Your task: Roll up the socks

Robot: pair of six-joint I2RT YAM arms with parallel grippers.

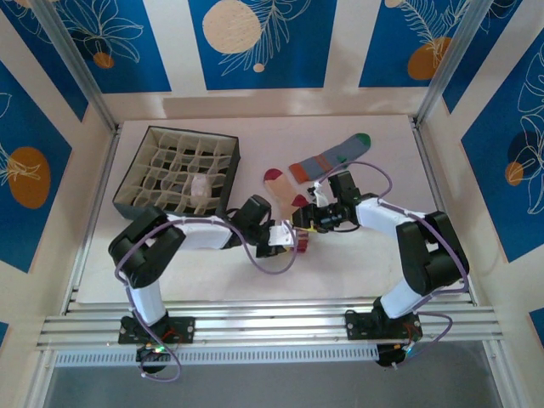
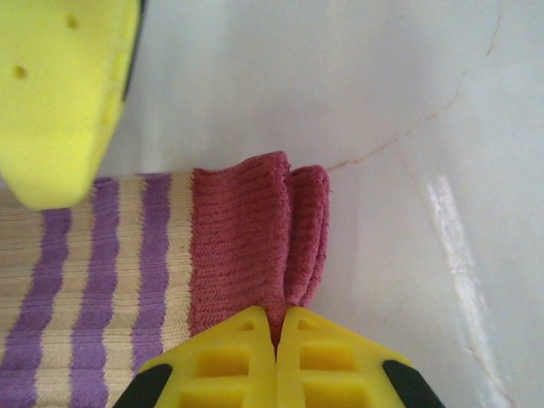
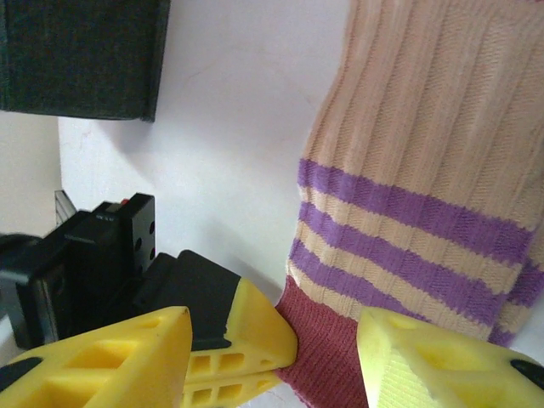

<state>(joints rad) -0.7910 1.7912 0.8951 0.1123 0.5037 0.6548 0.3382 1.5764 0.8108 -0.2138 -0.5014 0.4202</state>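
The left fingers [image 2: 229, 361], pressed together, pinch the maroon cuff [image 2: 246, 246] of the peach sock [image 3: 408, 127]; the right fingers [image 3: 433, 361] stand spread either side of that cuff. The sock lies flat mid-worktop [image 1: 255, 136], grey-blue sock [image 1: 327, 159] just beyond

Yellow fingers [image 2: 357, 348] (black further back), purple cables [image 1: 274, 270]

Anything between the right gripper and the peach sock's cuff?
Yes: the left gripper, shut on the maroon cuff, sits beside it inside the right gripper's open jaws. Nothing else visible.
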